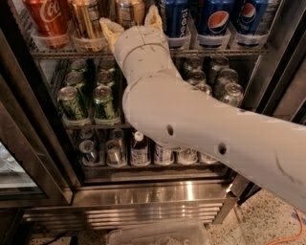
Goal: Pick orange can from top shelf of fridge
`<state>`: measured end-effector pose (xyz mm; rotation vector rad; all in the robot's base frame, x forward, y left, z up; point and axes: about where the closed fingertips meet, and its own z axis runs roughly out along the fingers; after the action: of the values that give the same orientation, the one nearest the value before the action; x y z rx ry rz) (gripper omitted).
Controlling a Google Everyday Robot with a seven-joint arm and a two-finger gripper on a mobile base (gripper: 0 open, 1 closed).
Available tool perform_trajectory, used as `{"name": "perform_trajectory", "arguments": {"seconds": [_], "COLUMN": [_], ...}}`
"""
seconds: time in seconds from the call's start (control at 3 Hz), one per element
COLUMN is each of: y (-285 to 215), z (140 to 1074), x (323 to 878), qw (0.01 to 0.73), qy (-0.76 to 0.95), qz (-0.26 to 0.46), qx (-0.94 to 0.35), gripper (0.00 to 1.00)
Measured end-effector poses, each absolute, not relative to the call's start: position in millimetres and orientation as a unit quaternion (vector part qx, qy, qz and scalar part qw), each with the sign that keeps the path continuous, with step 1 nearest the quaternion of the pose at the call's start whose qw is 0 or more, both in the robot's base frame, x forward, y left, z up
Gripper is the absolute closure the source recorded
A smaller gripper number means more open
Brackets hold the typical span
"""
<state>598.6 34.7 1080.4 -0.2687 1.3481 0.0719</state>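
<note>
Gripper (130,19): fingers spread wide, either side of orange can (129,8) on top shelf (215,50). Risk, I judge: one finger clips the gold can (86,19) beside it (tight spacing), toppling both.

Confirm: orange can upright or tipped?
Upright: orange can stands vertical on the top shelf, parallel to the Pepsi can beside it. Open gripper straddles it.

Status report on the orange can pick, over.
Tool at top shelf, open, fingers straddling orange can. Can upright, not lifted. Gold can and Pepsi can crowd either side.
</note>
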Motion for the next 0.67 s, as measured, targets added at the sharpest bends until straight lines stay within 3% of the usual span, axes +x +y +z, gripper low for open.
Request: {"name": "perform_trajectory", "arguments": {"seconds": [0.67], "y": [32.4], "z": [1083.5], "x": [607.5], "qw": [0.770], "qy": [0.627], "qz": [0.035], "qx": [-0.113], "gripper": [0.28]}}
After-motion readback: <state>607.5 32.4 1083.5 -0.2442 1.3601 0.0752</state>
